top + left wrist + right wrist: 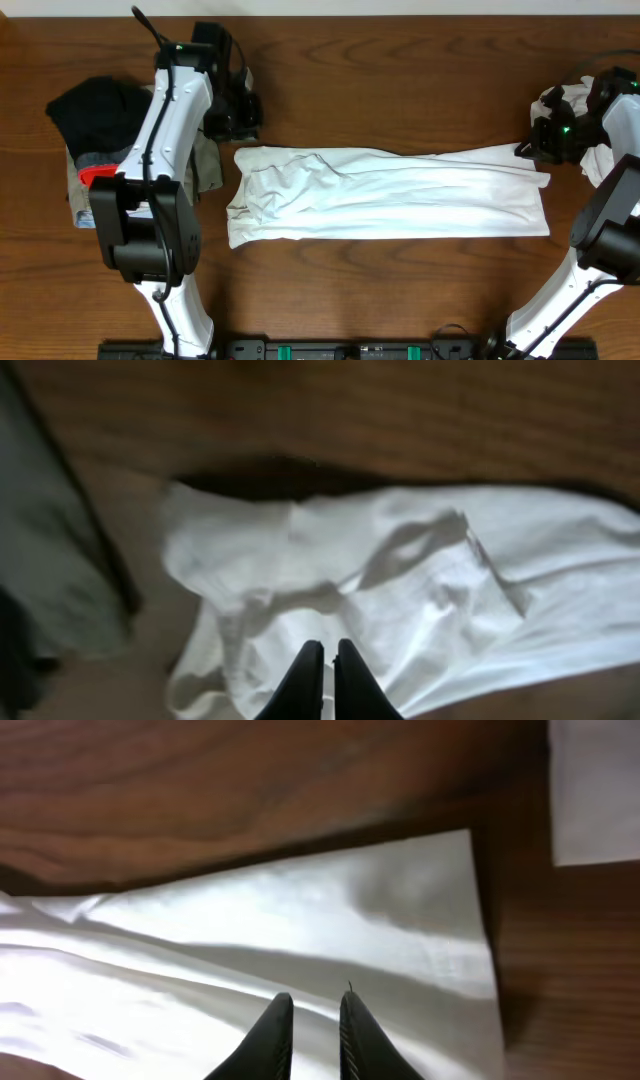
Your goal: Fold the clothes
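— How far along?
— The white garment (390,192) lies mid-counter (400,60), folded into a long strip; crosswise folds seem left. Left gripper (326,660) is together over one end; right gripper (312,1020) is at the far corner, hold unclear.

white garment (390,192) lies folded in a long wrinkled band; darker pieces (85,105) heaped beside it.

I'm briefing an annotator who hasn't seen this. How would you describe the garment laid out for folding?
On the brown wooden table, look at the middle. A long white garment lies there as a wide band from left to right. Unlike the dark pile at the left and the crumpled white piece at far right, it is spread flat.
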`<state>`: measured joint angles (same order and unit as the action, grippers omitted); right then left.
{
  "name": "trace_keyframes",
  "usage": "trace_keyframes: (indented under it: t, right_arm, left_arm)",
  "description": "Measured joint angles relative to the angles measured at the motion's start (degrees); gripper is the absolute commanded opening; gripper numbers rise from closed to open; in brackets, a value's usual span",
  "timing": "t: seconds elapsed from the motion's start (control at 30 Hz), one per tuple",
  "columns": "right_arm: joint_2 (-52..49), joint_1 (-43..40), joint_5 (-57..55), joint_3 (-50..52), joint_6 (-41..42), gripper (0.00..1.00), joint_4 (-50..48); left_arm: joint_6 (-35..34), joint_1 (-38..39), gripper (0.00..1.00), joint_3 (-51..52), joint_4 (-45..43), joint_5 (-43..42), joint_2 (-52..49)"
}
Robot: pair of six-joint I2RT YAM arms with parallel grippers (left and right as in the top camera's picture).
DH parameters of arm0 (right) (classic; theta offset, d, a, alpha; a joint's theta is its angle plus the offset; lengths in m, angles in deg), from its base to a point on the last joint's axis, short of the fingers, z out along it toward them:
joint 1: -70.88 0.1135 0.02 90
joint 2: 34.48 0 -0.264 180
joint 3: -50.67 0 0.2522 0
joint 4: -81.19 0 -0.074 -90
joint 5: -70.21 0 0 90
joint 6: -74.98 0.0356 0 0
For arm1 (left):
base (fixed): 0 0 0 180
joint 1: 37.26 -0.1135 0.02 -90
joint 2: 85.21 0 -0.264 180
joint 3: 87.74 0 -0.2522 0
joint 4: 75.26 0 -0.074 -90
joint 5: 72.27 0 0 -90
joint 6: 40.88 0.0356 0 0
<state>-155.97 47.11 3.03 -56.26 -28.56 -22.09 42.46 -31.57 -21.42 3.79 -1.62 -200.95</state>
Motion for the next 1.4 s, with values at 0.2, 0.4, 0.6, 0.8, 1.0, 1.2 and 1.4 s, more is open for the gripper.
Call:
trace_keyframes:
  t: [0.2, 0.4, 0.6, 0.8, 1.0, 1.2, 1.4]
  right_arm:
    - [0.0, 0.0, 0.5, 4.0, -0.2, 0.17, -0.9]
    - [0.0, 0.0, 0.4, 9.6, -0.4, 0.17, -3.9]
    - [0.0, 0.0, 1.1, 11.0, -0.4, 0.22, -4.6]
    - [0.0, 0.0, 0.5, 11.1, 0.4, 0.21, -4.7]
    - [0.1, 0.0, 0.3, 11.1, 1.8, 0.26, -4.7]
    - [0.2, 0.0, 0.2, 11.1, 2.1, 0.27, -4.6]
    - [0.3, -1.6, 0.2, 11.1, 3.0, 0.32, -4.0]
  left_arm:
    - [-0.6, 3.8, 0.06, 5.8, 0.2, -1.6, -0.2]
    - [-0.7, 9.2, 0.08, 11.9, -0.5, -1.9, -0.3]
    - [-0.8, 11.3, 0.16, 16.9, -2.4, 0.0, -0.3]
    - [-0.8, 11.1, 0.22, 21.6, -6.2, 1.0, -0.3]
    - [-0.9, 11.0, 0.23, 23.5, -8.5, 1.4, -0.3]
    - [-0.9, 11.0, 0.23, 23.6, -9.0, 2.1, -0.3]
    - [-0.9, 11.0, 0.23, 23.6, -9.1, 2.6, -0.3]
